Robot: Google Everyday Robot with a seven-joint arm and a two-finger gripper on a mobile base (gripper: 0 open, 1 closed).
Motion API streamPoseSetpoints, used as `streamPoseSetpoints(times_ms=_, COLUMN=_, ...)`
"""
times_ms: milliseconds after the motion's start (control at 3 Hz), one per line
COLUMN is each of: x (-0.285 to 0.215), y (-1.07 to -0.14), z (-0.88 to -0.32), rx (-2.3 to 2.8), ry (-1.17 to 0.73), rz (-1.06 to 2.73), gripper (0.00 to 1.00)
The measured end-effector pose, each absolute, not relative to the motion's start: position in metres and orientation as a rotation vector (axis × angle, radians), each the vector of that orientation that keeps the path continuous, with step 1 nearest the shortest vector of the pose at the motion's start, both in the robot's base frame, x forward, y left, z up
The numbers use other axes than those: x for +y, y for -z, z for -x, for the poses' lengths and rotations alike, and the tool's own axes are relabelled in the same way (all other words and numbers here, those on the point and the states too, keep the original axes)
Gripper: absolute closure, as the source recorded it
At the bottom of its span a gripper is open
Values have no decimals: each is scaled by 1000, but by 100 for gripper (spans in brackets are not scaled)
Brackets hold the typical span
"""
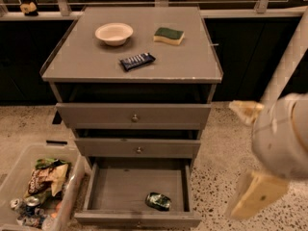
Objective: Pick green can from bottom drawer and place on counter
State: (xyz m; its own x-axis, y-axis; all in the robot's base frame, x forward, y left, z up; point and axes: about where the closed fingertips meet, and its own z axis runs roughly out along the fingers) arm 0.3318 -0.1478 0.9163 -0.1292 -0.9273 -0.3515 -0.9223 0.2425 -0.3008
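Observation:
The green can (158, 201) lies on its side in the front right part of the open bottom drawer (110, 191). The counter (96, 61) is the grey cabinet top above the three drawers. My gripper (250, 153) hangs in the air to the right of the cabinet, level with the lower drawers and well apart from the can. Its two cream fingers (257, 194) stand wide apart with nothing between them.
On the counter lie a white bowl (114, 33), a green and yellow sponge (169, 35) and a dark snack bar (137, 61). The two upper drawers (134, 114) are shut. A clear bin (33, 191) of snack bags and silver cans stands on the floor at the left.

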Motion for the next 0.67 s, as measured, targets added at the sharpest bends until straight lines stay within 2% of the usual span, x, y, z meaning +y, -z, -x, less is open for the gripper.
streamPoseSetpoints(times_ms=333, x=-110, y=-848, z=-318, rx=2088, ry=-11, rz=1703, gripper=0)
streamPoseSetpoints(times_ms=667, x=-114, y=-732, z=-305, rx=2260, ry=-106, rz=1727, gripper=0)
